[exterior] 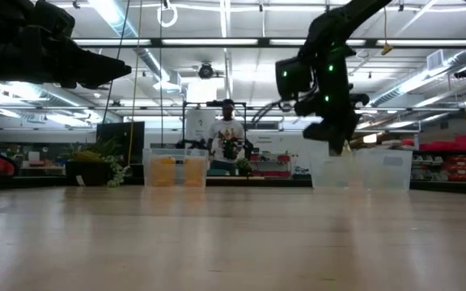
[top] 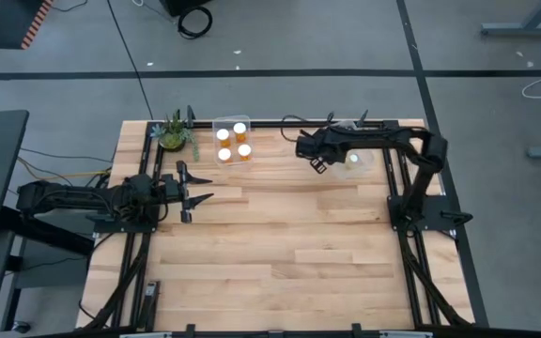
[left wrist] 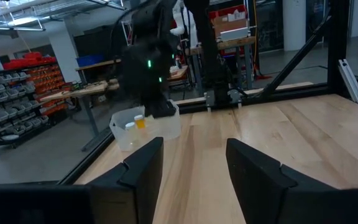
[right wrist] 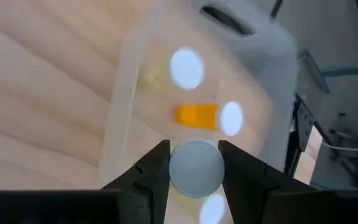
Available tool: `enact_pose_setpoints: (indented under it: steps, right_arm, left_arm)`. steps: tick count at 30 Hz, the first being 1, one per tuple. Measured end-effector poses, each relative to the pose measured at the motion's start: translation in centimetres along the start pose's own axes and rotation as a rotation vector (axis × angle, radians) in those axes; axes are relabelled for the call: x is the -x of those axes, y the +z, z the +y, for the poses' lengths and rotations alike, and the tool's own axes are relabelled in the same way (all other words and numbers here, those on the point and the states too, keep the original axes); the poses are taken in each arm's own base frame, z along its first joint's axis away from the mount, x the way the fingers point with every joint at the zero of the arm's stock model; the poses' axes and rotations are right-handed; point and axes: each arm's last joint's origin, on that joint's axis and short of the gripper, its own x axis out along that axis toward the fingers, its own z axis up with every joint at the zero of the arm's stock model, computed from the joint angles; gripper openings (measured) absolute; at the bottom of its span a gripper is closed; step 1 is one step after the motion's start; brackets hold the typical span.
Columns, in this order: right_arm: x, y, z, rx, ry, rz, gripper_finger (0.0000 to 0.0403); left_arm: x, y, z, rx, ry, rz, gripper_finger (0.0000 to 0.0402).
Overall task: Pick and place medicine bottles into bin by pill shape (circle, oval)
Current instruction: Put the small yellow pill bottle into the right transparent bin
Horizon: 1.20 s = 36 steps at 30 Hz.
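My right gripper (right wrist: 196, 175) hangs over a clear bin (right wrist: 120, 106) at the table's far right and is shut on a medicine bottle with a white cap (right wrist: 196, 167). Inside that bin stand three other bottles, one of them orange. A second clear bin (top: 232, 139) at the far middle holds several upright orange bottles. My left gripper (top: 193, 192) waits open and level near the table's left edge, with nothing between its fingers. My right gripper pinches the bottle by the rim of its round white cap (right wrist: 176, 171), one finger (right wrist: 156, 169) on each side. The fingers slant down from above. The bottle is still inside the bin, its cap facing the wrist camera and its body hidden behind the cap.
A small potted plant (top: 173, 133) stands at the far left corner, beside the middle bin. The right bin (top: 363, 160) lies just below my right arm (top: 383, 141). Bare wood (top: 289, 253) covers the near half of the table. A person (exterior: 228, 133) stands in the room beyond.
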Motion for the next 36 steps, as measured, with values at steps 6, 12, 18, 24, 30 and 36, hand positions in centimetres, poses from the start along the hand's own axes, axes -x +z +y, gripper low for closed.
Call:
enact_pose_setpoints:
  steps: [6,12,18,24,30,36]
  right_arm:
    - [3.0,-0.9,-2.8,-0.1,0.112,-0.109,0.0135]
    - [2.7,-3.8,-4.4,-0.181,0.224,-0.182,0.0135]
    - [1.6,-6.0,-4.8,-0.236,0.331,-0.247,0.0135]
    - [0.8,-6.5,-5.0,-0.257,0.353,-0.257,0.0135]
    - [-0.4,-5.6,-4.4,-0.244,0.364,-0.253,0.0135]
    - [-1.8,-5.0,-4.4,-0.247,0.333,-0.213,0.0135]
  left_arm:
    - [0.0,0.0,0.0,0.0,0.0,0.0,0.0187]
    - [0.0,0.0,0.0,0.0,0.0,0.0,0.0187]
    - [0.0,0.0,0.0,0.0,0.0,0.0,0.0184]
    - [0.0,0.0,0.0,0.0,0.0,0.0,0.0189]
    - [0.0,0.0,0.0,0.0,0.0,0.0,0.0184]
    - [0.0,0.0,0.0,0.0,0.0,0.0,0.0187]
